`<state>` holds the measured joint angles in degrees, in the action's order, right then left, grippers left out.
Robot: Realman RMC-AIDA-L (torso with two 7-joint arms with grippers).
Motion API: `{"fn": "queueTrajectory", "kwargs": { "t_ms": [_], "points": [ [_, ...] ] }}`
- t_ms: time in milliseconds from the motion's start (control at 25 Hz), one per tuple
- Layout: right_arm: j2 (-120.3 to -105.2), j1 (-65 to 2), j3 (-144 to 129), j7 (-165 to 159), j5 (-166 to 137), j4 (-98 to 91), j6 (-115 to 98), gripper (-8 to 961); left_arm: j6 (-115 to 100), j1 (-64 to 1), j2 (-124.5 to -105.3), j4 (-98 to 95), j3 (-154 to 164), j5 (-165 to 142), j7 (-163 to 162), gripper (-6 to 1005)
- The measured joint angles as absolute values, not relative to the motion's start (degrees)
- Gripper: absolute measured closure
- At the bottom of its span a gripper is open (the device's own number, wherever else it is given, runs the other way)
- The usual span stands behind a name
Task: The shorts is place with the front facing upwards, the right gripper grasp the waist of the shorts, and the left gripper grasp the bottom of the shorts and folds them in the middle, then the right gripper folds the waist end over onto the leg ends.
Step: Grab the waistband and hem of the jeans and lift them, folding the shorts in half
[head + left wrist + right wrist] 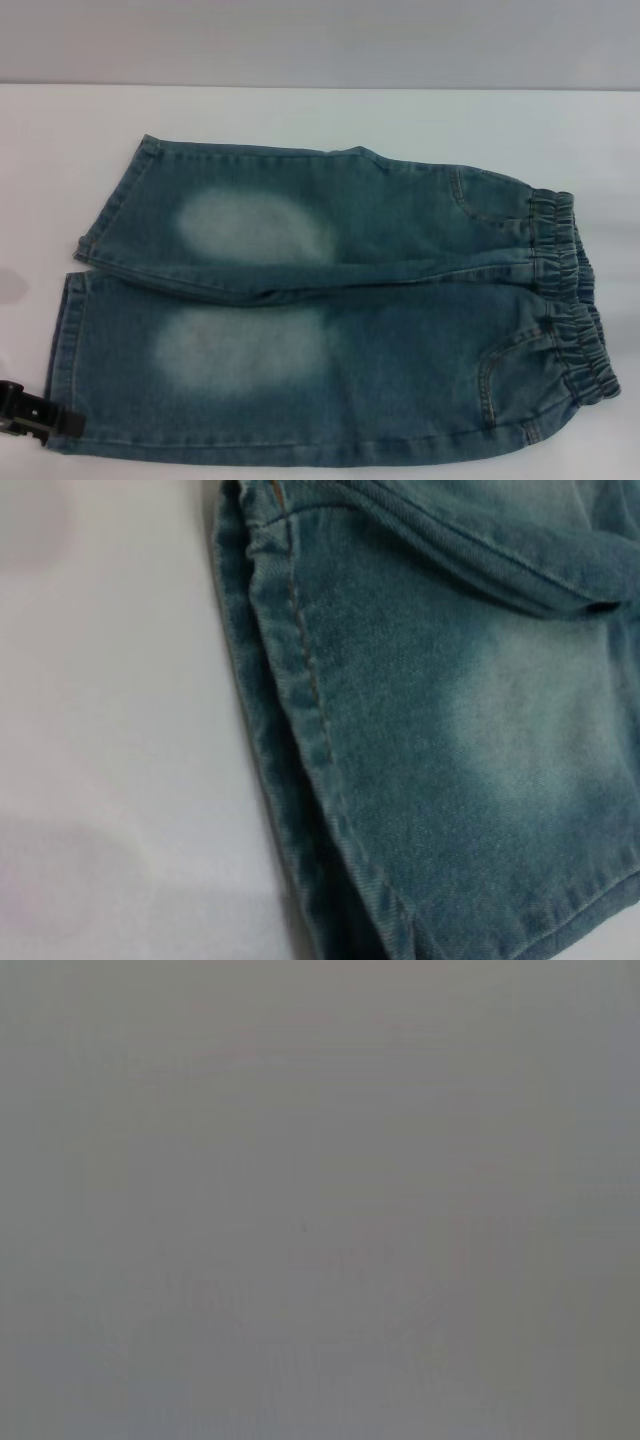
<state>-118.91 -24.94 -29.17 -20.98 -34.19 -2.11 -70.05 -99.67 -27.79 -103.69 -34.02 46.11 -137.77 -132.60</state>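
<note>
The blue denim shorts [330, 300] lie flat and front up on the white table [300, 115], with faded patches on both legs. The ruffled elastic waist [570, 290] is at the right. The bottom of the shorts, two straight leg ends [62, 340], points left. My left gripper [35, 410], a black claw, reaches in from the lower left edge beside the near leg's hem corner. In the left wrist view that stitched hem [300, 690] runs close by, next to bare table [110, 730]. The right gripper is out of view.
Bare white table surrounds the shorts to the left, behind and to the right, up to a grey wall [320, 40] at the back. The right wrist view holds only a plain grey surface [320, 1200].
</note>
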Motion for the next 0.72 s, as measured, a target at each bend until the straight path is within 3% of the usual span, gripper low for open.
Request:
{"fn": "queueTrajectory", "kwargs": {
  "t_ms": [520,720],
  "points": [
    [-119.0,-24.68,-29.0,-22.14,-33.98,-2.11,-70.22,389,-98.83,-27.07,-103.82,-37.09,45.34,-138.08,-132.99,895],
    [-119.0,-24.69,-28.85,-22.15,-33.9,-2.11,-70.19,389,-99.02,-27.26,-103.97,-37.03,45.44,-138.59,-133.0,935]
  ]
}}
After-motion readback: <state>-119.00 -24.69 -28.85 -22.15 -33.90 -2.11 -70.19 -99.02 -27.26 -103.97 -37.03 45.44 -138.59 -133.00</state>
